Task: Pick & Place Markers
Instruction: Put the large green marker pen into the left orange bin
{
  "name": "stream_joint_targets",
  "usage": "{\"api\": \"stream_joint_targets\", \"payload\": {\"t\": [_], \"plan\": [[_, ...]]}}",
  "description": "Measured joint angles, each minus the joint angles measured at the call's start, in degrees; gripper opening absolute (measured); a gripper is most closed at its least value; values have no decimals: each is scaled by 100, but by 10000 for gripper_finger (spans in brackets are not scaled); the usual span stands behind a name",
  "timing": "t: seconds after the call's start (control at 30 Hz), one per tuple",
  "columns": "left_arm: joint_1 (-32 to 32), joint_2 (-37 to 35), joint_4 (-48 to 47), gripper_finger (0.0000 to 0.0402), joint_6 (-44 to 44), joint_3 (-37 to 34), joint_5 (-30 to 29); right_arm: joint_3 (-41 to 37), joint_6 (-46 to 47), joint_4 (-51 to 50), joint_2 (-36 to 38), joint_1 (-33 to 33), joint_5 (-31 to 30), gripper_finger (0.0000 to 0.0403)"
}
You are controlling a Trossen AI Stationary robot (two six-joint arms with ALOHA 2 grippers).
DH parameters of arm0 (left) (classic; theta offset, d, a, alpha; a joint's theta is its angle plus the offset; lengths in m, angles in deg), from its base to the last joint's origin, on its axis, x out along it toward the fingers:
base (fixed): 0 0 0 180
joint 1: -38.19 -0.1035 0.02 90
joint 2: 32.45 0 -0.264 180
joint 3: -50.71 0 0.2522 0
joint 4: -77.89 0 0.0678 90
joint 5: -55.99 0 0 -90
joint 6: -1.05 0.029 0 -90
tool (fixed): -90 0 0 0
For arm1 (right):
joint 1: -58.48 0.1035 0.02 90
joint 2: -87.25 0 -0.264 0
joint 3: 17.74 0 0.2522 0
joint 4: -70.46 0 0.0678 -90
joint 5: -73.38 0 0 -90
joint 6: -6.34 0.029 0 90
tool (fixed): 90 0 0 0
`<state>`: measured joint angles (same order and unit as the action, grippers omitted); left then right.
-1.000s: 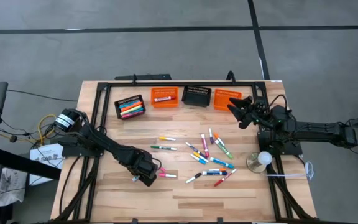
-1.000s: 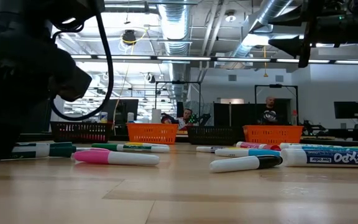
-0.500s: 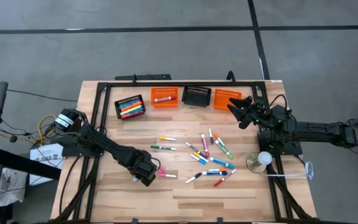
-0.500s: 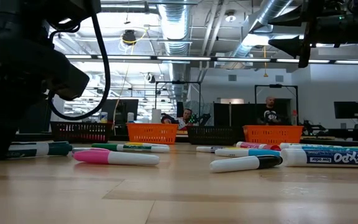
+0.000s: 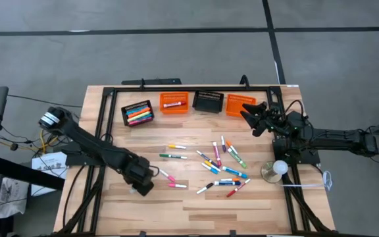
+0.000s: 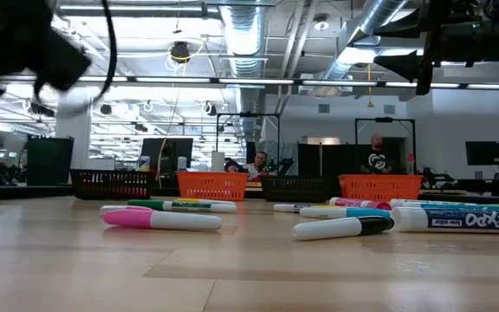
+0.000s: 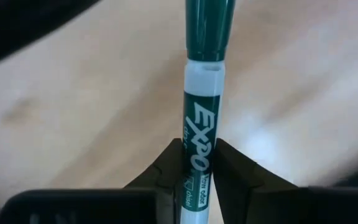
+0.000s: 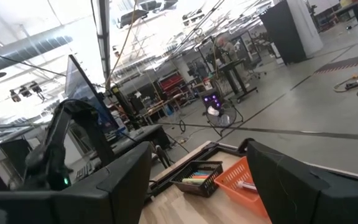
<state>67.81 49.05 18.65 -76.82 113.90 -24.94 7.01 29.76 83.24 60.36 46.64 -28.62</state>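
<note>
Left fingers [image 7: 166,168] clenched on green marker [image 7: 202,118]: wrist view only; overhead hides it. Right fingers [image 8: 291,180] spread, by orange basket [image 5: 239,105].

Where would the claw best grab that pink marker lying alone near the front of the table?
Probably around the middle of its barrel, coming straight down from above. The pink marker lies flat on the table, a thin round stick, so the fingers should close across its narrow width, not along its length. Bare wood on both long sides leaves room for them.
</note>
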Motion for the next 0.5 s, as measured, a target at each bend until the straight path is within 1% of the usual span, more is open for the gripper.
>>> {"api": "stream_joint_targets", "payload": {"t": [0.17,0.27,0.4,0.5], "plan": [[-17,-697,89,61,-18,9,-639,0,4,-70,-1,0,0,254],[-17,-1066,376,61,131,16,-1267,0,4,-78,-1,0,1,254],[-27,-1443,1094,61,900,18,-2145,0,4,-78,-1,0,1,254],[-118,-1594,1676,63,1638,18,-2497,0,3,-78,-1,0,1,254]]}}
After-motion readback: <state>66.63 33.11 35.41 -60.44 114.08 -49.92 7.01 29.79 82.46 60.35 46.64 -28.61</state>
